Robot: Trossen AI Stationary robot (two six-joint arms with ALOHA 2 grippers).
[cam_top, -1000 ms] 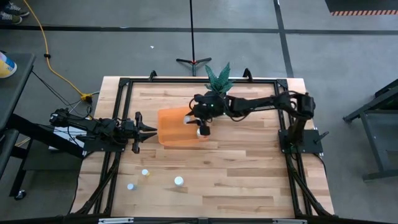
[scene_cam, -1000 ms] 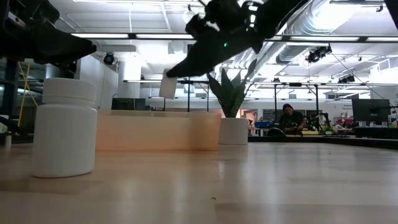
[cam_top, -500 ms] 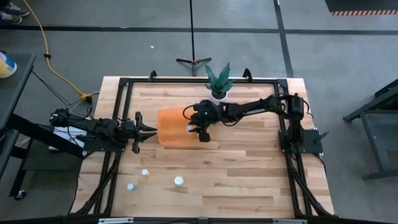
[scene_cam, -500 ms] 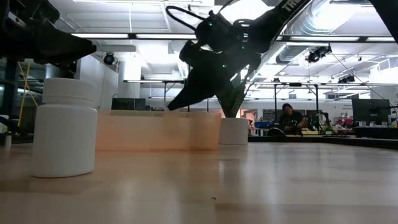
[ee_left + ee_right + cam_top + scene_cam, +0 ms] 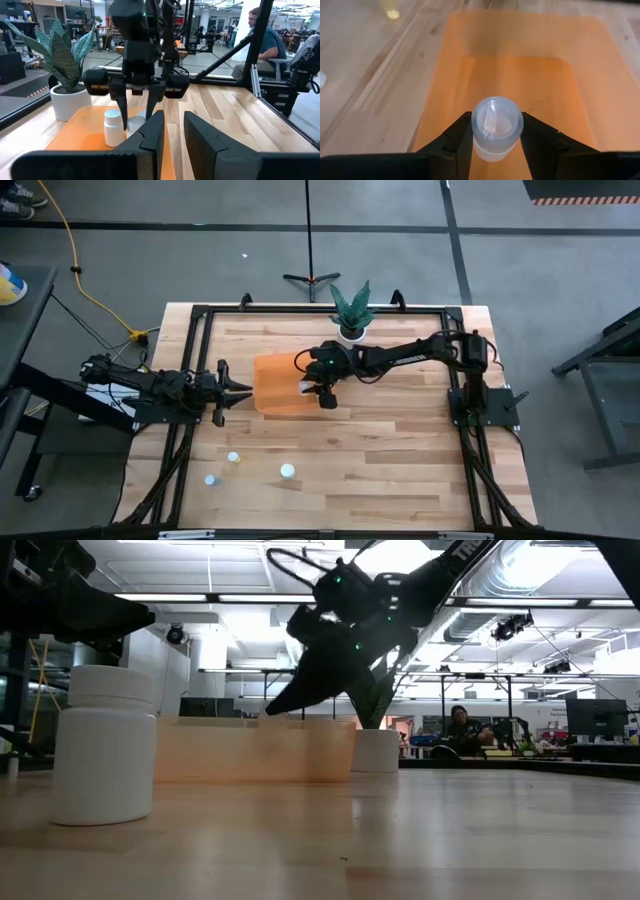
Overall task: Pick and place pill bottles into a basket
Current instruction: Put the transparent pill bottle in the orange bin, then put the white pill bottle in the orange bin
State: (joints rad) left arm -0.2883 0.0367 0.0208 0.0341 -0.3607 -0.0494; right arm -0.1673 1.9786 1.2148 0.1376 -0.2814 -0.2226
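The orange basket (image 5: 280,385) lies mid-table. My right gripper (image 5: 320,392) reaches down into its right part, shut on a pale pill bottle (image 5: 496,125). In the left wrist view this bottle (image 5: 135,121) shows between its fingers, and another capped bottle (image 5: 114,128) stands on the basket floor beside them. Three more bottles (image 5: 233,457), (image 5: 211,479), (image 5: 288,471) stand on the table near the front left; one looms close in the low view (image 5: 105,745). My left gripper (image 5: 245,389) waits by the basket's left wall, empty, its fingers a little apart. My right gripper pinches the pill bottle's round sides (image 5: 476,131) between its two fingers (image 5: 457,140). The fingers come from above, slanting down into the basket. The bottle stands along the fingers, one round end facing the wrist camera. Whether it rests on the basket floor, I cannot tell.
A white pot with a green plant (image 5: 350,315) stands just beyond the basket at the far edge. A dark frame (image 5: 200,315) runs around the table. A person (image 5: 262,42) sits in the room beyond the table.
My right gripper has carried the bottle down, from above the basket's right wall into the basket, its fingertips now below the rim. It has hardly moved in the last half second.
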